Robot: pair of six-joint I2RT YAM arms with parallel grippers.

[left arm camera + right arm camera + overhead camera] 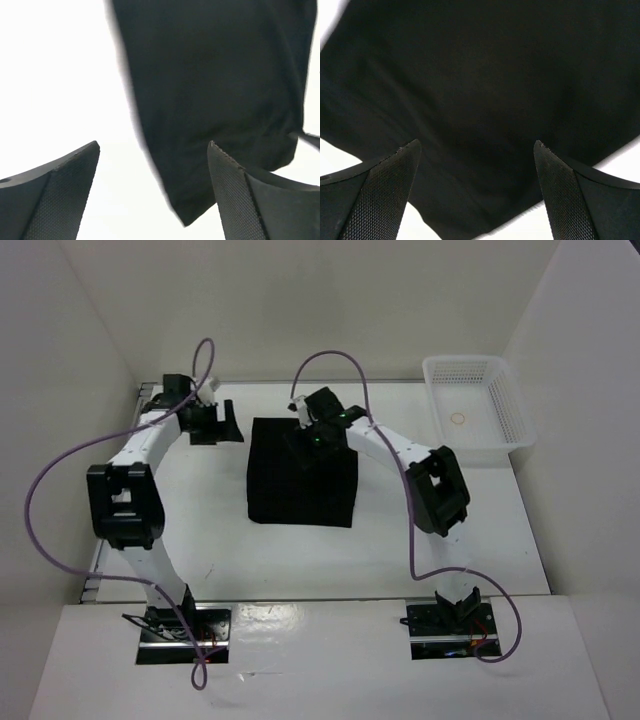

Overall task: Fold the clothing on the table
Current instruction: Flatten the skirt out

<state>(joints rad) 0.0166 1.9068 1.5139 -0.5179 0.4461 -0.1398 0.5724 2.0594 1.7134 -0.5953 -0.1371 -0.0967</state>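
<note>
the clothing (300,485) sits folded square on the worktop (200,530), seemingly near done; left tool (228,430) at its ten o'clock, right tool (476,144) over it, both spread, empty.

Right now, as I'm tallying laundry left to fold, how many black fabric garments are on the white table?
1. The plain black soft fabric garment lies as a squarish bundle, central on the flat white table, beneath the open right gripper. Another could hide under it.
</note>
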